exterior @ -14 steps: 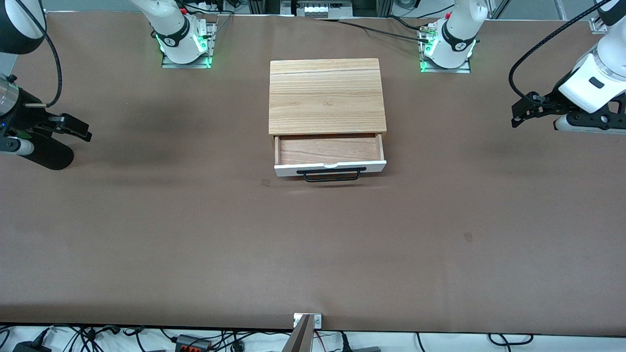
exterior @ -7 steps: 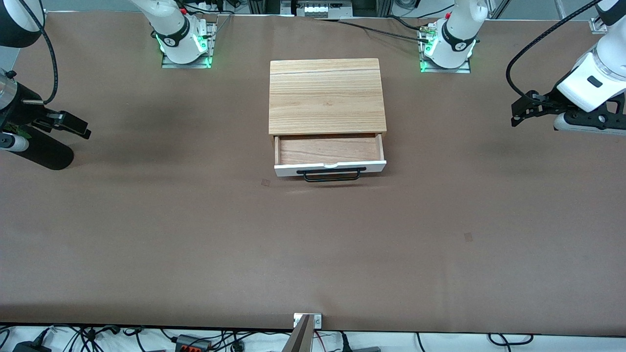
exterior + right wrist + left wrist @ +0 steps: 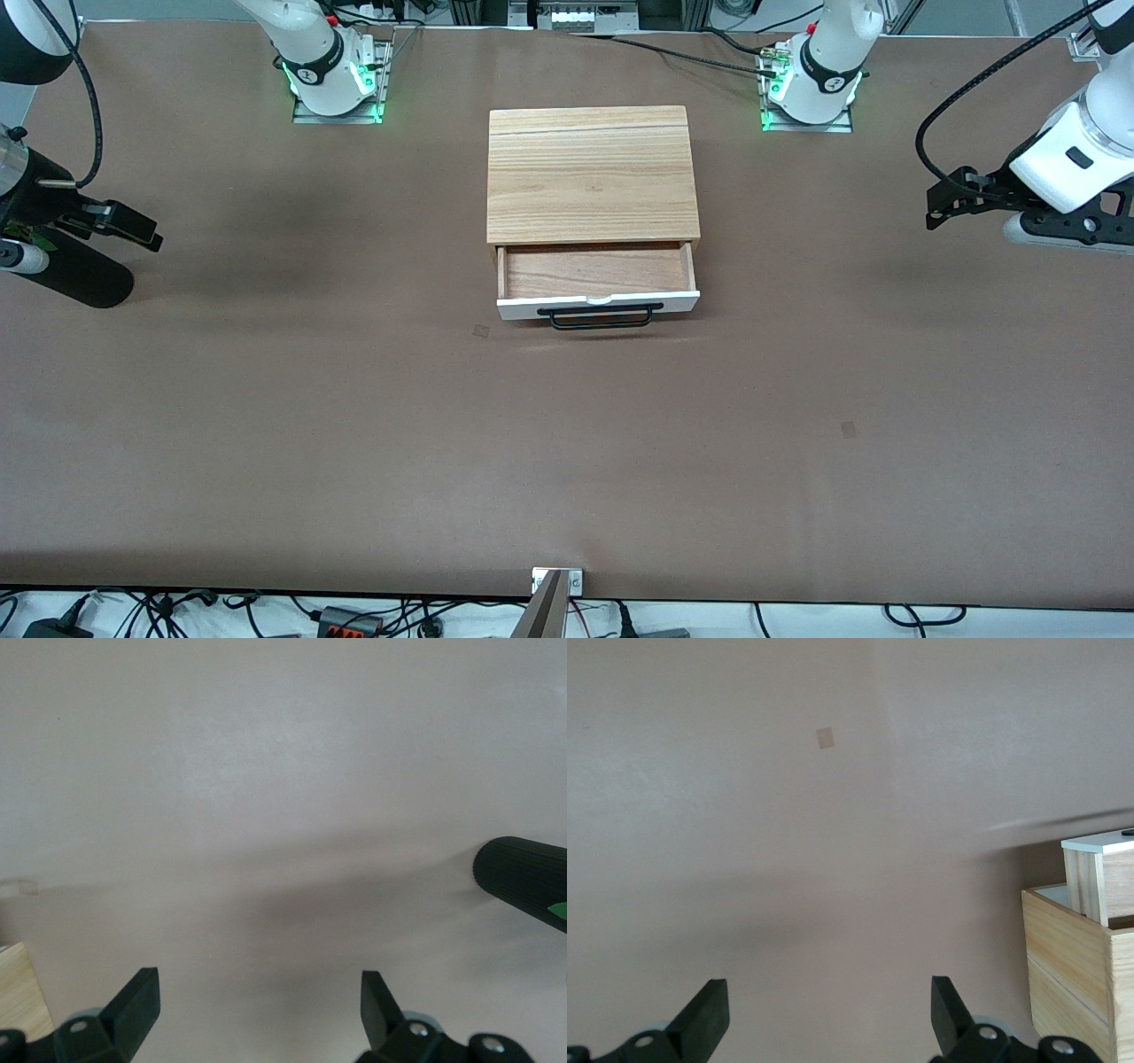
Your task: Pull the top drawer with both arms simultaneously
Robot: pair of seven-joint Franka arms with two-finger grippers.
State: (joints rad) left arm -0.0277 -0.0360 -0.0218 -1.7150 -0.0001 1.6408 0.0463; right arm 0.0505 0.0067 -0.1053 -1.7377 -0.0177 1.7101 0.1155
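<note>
The top drawer (image 3: 598,307) stands pulled out of the light-wood cabinet (image 3: 589,173). Its white front, black bar handle (image 3: 601,317) and pale tab (image 3: 599,300) face the front camera. Its reddish-brown inside (image 3: 595,270) is bare. My left gripper (image 3: 941,208) is open and empty over the bare table toward the left arm's end, well apart from the drawer. My right gripper (image 3: 142,232) is open and empty over the table toward the right arm's end. The left wrist view shows the open gripper (image 3: 828,1014), the drawer's white front (image 3: 1099,843) and the cabinet's side (image 3: 1072,948).
The brown table (image 3: 567,461) carries only the cabinet and a black ribbed cylinder (image 3: 75,276). The cylinder sits by the right gripper and also shows in the right wrist view (image 3: 523,886). A corner of the cabinet (image 3: 18,1001) shows there beside the open right gripper (image 3: 257,1005).
Both grippers have risen slightly. The drawer has not moved.
</note>
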